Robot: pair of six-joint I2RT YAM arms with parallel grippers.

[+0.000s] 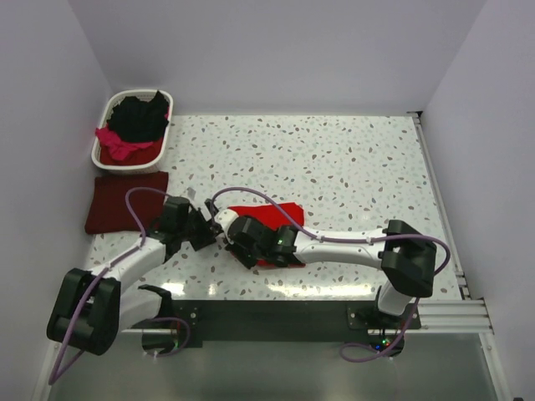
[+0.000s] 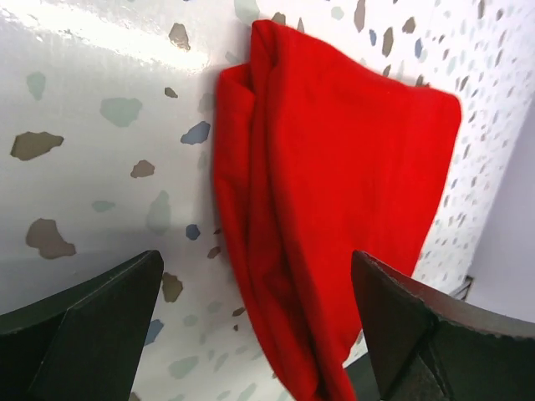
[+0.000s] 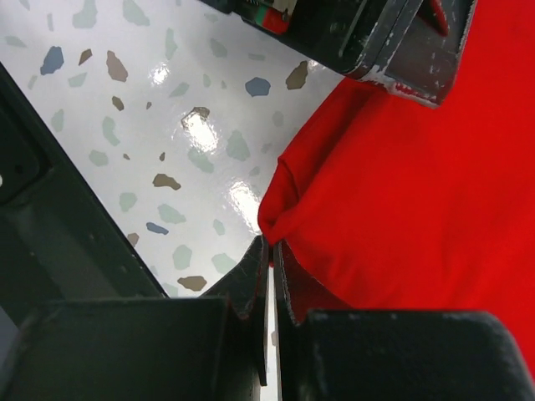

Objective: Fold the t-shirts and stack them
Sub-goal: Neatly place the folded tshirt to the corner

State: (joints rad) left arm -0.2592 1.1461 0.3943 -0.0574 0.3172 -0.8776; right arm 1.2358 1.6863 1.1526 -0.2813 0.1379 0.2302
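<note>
A bright red t-shirt (image 1: 274,217) lies folded on the speckled table, near the middle. My right gripper (image 1: 227,227) is at its left edge. In the right wrist view the jaws (image 3: 272,248) are shut on a bunched corner of the red t-shirt (image 3: 418,192). My left gripper (image 1: 205,232) sits just left of it, open. In the left wrist view its fingers (image 2: 100,322) stand wide apart on either side of the folded edge of the red t-shirt (image 2: 334,175). A dark maroon t-shirt (image 1: 125,202) lies folded at the far left.
A white laundry basket (image 1: 165,117) stands at the back left, holding a black t-shirt (image 1: 138,117) and a magenta-pink one (image 1: 117,148). White walls close in the table on the left, back and right. The two wrists are very close together.
</note>
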